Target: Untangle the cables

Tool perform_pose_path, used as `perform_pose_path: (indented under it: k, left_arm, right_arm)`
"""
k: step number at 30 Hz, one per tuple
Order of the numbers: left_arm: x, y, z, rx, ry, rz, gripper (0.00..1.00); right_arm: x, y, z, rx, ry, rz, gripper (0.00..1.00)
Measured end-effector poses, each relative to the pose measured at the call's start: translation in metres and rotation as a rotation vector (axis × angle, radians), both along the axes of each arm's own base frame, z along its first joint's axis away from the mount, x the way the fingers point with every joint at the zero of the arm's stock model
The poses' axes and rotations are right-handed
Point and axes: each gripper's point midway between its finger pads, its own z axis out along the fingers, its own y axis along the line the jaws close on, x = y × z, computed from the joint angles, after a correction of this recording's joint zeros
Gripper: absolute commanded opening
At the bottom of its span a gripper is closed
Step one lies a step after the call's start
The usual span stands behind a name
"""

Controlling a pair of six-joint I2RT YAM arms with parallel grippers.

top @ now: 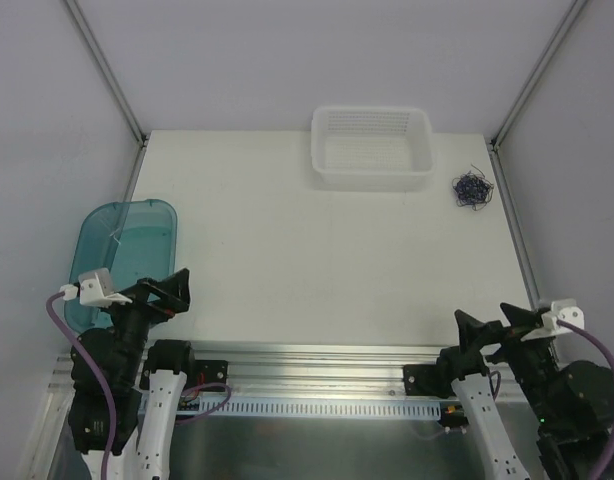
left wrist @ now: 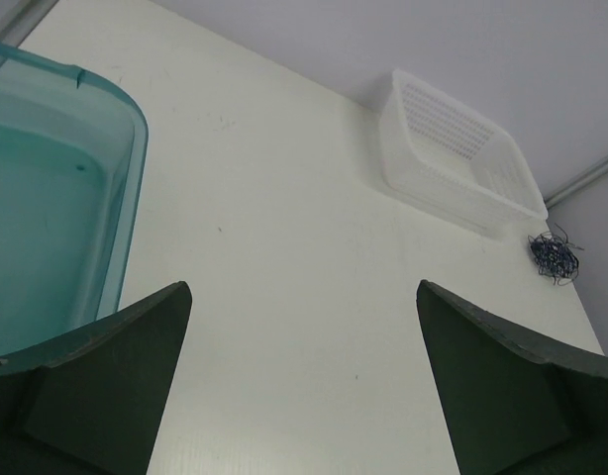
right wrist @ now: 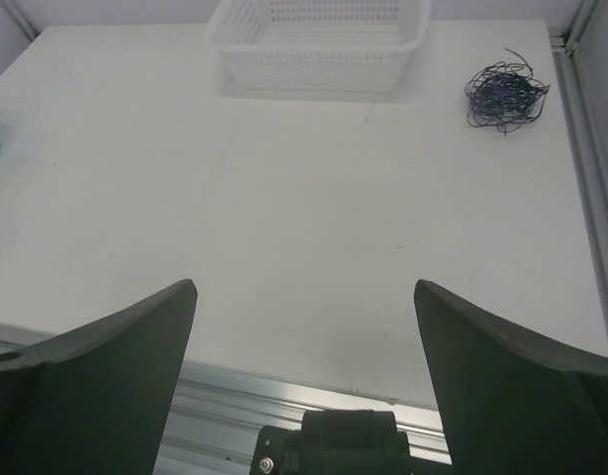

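Observation:
The cables (top: pixel 472 188) are a small knotted clump of thin dark purple and black wires at the far right of the table, just right of the white basket. The clump also shows in the left wrist view (left wrist: pixel 553 256) and the right wrist view (right wrist: pixel 503 96). My left gripper (top: pixel 173 290) is open and empty at the near left, next to the teal bin. My right gripper (top: pixel 487 326) is open and empty at the near right edge. Both grippers are far from the clump.
A white mesh basket (top: pixel 372 148) stands at the back, right of centre. A teal translucent bin (top: pixel 122 252) lies at the left edge. A metal rail (top: pixel 317 352) runs along the near table edge. Grey walls enclose the table.

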Motion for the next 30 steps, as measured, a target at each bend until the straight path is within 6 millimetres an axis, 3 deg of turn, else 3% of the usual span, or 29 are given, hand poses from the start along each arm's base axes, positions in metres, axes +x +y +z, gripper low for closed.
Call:
perform_pose_path:
  k: [3, 8, 14, 18, 22, 25, 30]
  left_arm:
    - [0.008, -0.002, -0.013, -0.051, 0.045, 0.002, 0.99]
    - [0.035, -0.015, -0.047, -0.078, 0.243, -0.052, 0.99]
    - [0.066, -0.038, -0.082, -0.089, 0.509, -0.188, 0.99]
    - [0.077, -0.044, -0.087, -0.066, 0.559, -0.243, 0.99]
    - [0.086, -0.048, -0.087, -0.028, 0.541, -0.289, 0.99]
    - [0.092, -0.049, -0.093, -0.014, 0.53, -0.305, 0.99]
    - [0.094, -0.055, -0.127, -0.026, 0.582, -0.346, 0.99]
  right_arm:
    - [0.026, 0.012, 0.004, 0.02, 0.076, 0.027, 0.97]
    - [0.089, 0.026, -0.002, 0.065, 0.278, -0.011, 0.97]
    - [0.157, 0.015, -0.019, 0.1, 0.454, -0.23, 0.97]
    - [0.203, -0.006, -0.026, 0.114, 0.478, -0.418, 0.97]
    - [0.243, -0.047, -0.039, 0.212, 0.5, -0.646, 0.97]
    - [0.272, -0.08, -0.064, 0.285, 0.539, -0.804, 0.93]
    - [0.321, -0.118, -0.108, 0.354, 0.598, -0.94, 0.91]
